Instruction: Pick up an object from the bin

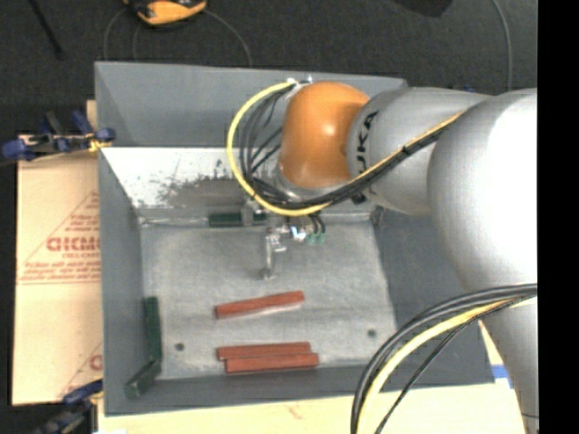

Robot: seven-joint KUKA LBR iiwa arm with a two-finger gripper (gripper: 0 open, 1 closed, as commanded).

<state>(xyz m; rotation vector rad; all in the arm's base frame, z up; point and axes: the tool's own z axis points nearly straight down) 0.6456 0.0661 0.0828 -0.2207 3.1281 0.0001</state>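
Note:
My gripper (268, 272) hangs over the middle of the bin, below the orange cover on the wrist. Nothing shows in it. A red-brown flat bar (260, 306) lies just in front of it on the bin floor, slightly slanted. Nearer the front wall, two more red-brown bars (268, 357) lie side by side and touching. A short dark green piece (224, 218) rests at the foot of the back wall, to the left of the gripper.
A long dark green bar (151, 330) lies along the left wall, and a second green piece (140, 380) angles off it in the front left corner. The arm and its looping cables cover the bin's back right part.

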